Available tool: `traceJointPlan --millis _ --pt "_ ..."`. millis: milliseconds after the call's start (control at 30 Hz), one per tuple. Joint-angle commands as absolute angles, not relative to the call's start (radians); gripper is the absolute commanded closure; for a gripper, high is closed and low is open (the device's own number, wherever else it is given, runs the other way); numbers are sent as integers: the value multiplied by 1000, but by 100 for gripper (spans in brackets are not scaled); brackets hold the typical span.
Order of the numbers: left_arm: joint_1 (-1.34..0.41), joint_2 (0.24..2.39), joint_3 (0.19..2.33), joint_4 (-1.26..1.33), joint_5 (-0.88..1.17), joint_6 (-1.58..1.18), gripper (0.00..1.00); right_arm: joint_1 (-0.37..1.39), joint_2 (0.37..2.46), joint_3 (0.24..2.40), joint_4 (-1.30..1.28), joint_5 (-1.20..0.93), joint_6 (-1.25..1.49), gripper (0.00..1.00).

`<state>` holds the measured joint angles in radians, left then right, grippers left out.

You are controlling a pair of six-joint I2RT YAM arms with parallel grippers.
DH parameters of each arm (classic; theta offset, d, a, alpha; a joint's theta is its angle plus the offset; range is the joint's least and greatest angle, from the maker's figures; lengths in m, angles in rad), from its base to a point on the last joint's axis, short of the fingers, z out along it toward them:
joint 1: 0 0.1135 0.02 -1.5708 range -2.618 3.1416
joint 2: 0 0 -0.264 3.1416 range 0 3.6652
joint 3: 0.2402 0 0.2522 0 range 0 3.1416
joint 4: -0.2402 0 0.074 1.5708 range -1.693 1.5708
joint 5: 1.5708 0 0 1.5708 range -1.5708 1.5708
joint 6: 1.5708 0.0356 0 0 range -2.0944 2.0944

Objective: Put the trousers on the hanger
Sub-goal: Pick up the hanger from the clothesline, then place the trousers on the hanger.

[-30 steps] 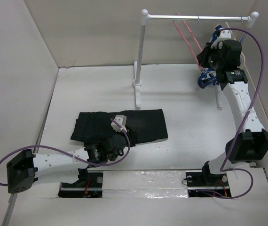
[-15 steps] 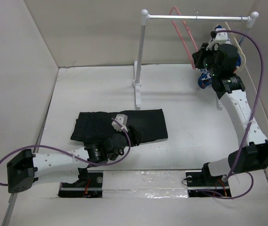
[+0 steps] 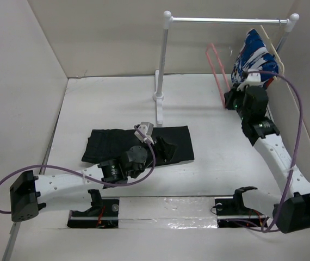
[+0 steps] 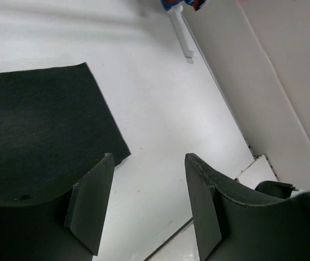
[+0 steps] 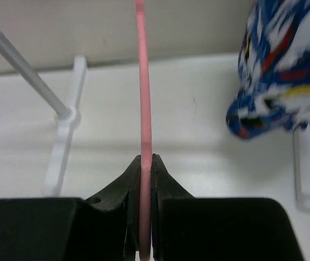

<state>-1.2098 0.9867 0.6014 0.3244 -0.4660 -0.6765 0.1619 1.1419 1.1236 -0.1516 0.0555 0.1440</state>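
Left gripper (image 3: 168,148): is being held half open above the table (image 3: 111,103), with nothing between the jaws. In the wrist view (image 4: 149,159) one finger (image 4: 92,204) is being seen over black cloth and the other over bare white surface. Contact with the cloth cannot be told.

Right gripper (image 3: 229,101): is being kept clamped on the pink hanger (image 3: 218,81). In the wrist view (image 5: 146,161) the pink bar (image 5: 143,98) is being pinched between the two fingertips and is running straight up out of them.

Trousers (image 3: 106,142): are being left lying flat on the table in front of the left arm, folded into a dark rectangle. Their right-hand edge and corner are being shown in the left wrist view (image 4: 35,125), just beside the open fingers. They are well apart from the hanger.

Hanger position: is being held in the air at the far right, below the clothes rail (image 3: 225,20) and apart from it. The hook cannot be made out.

Patterned garment (image 3: 255,51): is being carried on a cream hanger (image 3: 269,39) at the right end of the rail, just beside the right gripper. It is being seen as blue, white and red in the right wrist view (image 5: 280,70).
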Motion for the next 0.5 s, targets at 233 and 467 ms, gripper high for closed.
traceJointPlan --millis 233,467 --pt "-1200 1279 866 376 -350 -675 47 472 928 668 -166 389 351 100" --pt "-1089 1514 968 492 -184 -752 47 629 804 470 -140 449 466 100"
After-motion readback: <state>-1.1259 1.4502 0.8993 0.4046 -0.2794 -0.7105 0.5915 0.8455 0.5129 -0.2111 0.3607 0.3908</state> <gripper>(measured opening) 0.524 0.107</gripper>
